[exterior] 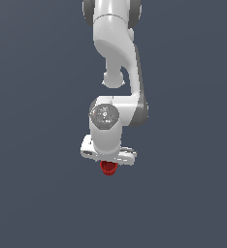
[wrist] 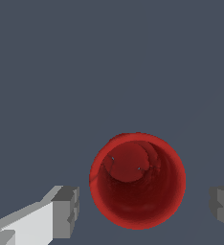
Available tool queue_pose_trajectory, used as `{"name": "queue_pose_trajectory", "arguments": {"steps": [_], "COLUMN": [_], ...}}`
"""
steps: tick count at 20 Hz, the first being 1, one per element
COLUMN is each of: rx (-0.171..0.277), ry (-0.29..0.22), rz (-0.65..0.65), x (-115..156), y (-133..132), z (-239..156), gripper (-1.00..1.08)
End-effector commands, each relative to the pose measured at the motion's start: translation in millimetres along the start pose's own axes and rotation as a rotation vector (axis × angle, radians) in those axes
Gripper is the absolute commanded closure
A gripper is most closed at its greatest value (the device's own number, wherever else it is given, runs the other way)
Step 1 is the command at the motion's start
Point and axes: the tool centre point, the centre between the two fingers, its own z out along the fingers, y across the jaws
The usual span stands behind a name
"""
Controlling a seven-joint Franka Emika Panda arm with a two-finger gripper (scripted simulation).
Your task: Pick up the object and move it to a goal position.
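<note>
Pincer [exterior: 108, 162] hangs straight down under the white arm [exterior: 116, 53] in the exterior view, with the small red cup [exterior: 108, 168] showing just beneath it; contact cannot be judged there. From the wrist view, the cup [wrist: 137, 180] sits mouth-up between the two grey fingertips [wrist: 67, 212], which stand wide with gaps on both sides. Closing off-centre could nudge or tip the cup, and its tapered sides may slip upward from a shallow grip.

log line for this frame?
phase: pre-grasp | tool: open, fingers either side of red cup, gaps visible | cup: upright, mouth up | goal: not visible
</note>
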Motion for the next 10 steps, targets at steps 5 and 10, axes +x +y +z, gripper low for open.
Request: {"name": "queue_pose_trajectory", "arguments": {"steps": [5, 10], "rx": [0.0, 0.0], "ry": [0.001, 0.001], "rz": [0.0, 0.002], "x": [0.0, -0.5], "y": [-0.2, 0.0], "z": [15.5, 43.5], "gripper": [-0.92, -0.92]}}
